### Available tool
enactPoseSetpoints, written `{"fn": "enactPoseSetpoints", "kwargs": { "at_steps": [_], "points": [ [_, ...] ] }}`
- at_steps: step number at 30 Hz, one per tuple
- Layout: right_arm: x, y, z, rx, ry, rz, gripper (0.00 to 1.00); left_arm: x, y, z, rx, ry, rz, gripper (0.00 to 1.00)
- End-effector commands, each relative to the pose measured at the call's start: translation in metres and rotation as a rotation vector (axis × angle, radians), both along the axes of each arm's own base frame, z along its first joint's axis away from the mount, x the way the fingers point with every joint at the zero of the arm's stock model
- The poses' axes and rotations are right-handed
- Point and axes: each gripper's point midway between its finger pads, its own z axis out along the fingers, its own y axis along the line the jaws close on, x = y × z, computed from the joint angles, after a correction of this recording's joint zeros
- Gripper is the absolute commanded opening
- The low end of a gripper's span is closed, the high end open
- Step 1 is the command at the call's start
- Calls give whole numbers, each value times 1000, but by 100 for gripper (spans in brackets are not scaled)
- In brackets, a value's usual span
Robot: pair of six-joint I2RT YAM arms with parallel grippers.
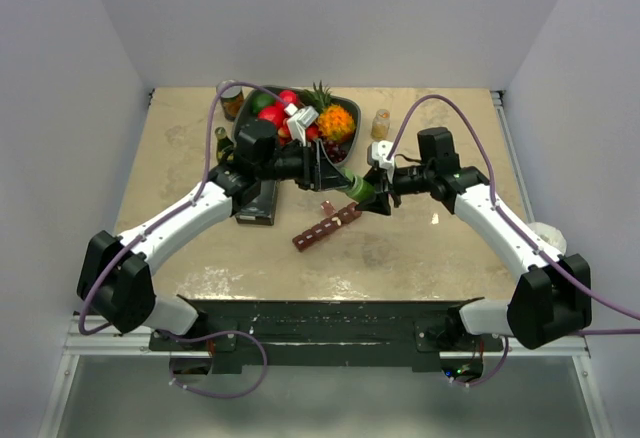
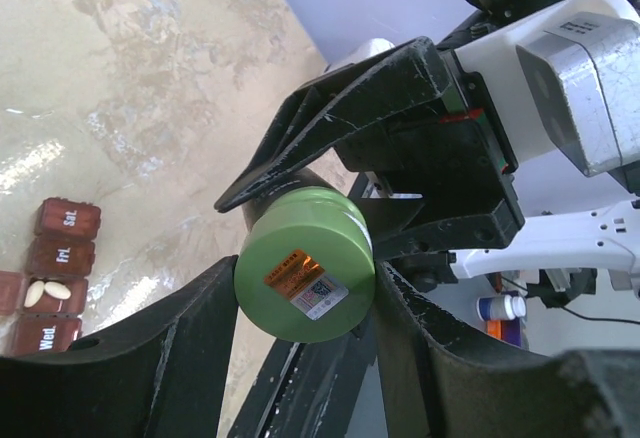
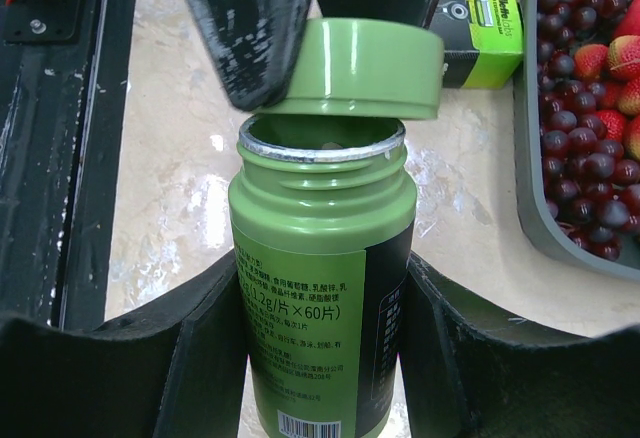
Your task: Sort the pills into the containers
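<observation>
While the maroon organiser strip [image 1: 327, 226] lies flat near the middle of the table [image 1: 430, 248], at about 7 o'clock from the raised green bottle [image 3: 300, 238], two white oblong pills [image 2: 47, 291] show in one open compartment. The neighbouring lids look closed.

- Pills: judged light, smooth and prone to roll or bounce. Better tipped out than pinched.
- Strip: thin rigid plastic, likely to skid if nudged. Take it by the long sides.
- Bottle: stiff, with a glossy label, probably slippery.
- Right gripper [image 3: 320, 278]: clamped partway closed around the bottle's mid-body.
- Left gripper [image 2: 305, 278]: pinching the green cap [image 3: 365, 68] by its rim. The cap sits tilted just above the open neck.
- Fruit tray [image 3: 527, 158]: at 3 o'clock in the right wrist view.
- Black-and-green box [image 3: 485, 18]: at 1 o'clock in that view.
</observation>
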Motion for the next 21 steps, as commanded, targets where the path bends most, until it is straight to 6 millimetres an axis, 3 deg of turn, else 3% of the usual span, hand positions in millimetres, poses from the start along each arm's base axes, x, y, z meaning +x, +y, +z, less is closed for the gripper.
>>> {"fn": "enactPoseSetpoints", "kwargs": {
  "at_steps": [1,8,13,21],
  "points": [
    [6,5,19,20,-67,-4,0,-5,-14,30,-73,-50,-62,1],
    [12,8,16,-13,-70,-44,0,-1,-18,25,-38,-66,-59,1],
    [13,9,18,-23,-75,-53,0,6,-13,0,101,-26,-26,0],
    [13,13,18,-16,-60,-55,0,5,-18,-17,175,-11,-67,0]
  ]
}}
